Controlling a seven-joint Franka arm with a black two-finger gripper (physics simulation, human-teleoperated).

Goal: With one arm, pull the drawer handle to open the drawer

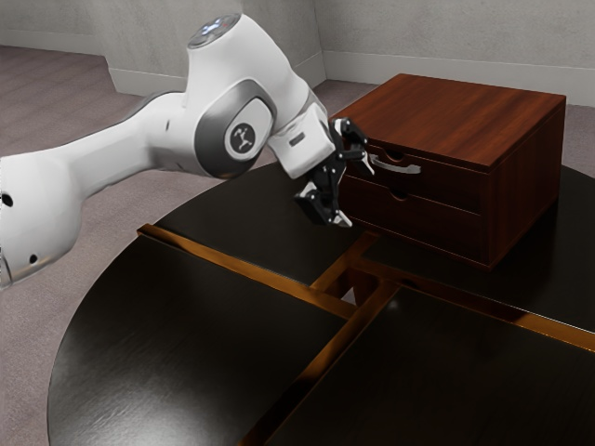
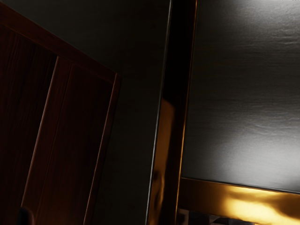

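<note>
Drawer handle (image 1: 396,166), a silver bar, sits on the upper drawer (image 1: 437,177) of a dark red wooden cabinet (image 1: 465,121), which stands on the round dark table (image 1: 186,325) toward the exterior view's right. The upper drawer's front looks flush with the one below it. The white arm (image 1: 139,149) comes in from the exterior view's left, bent at a grey joint, its hand turned toward the cabinet's front. The gripper (image 1: 350,182) hangs above the tabletop just beside the handle's near end, its black fingers (image 1: 325,200) spread apart with nothing between them. In the wrist view the cabinet's panelled wood (image 2: 47,140) lies beside the table's golden inlay strip (image 2: 171,140).
</note>
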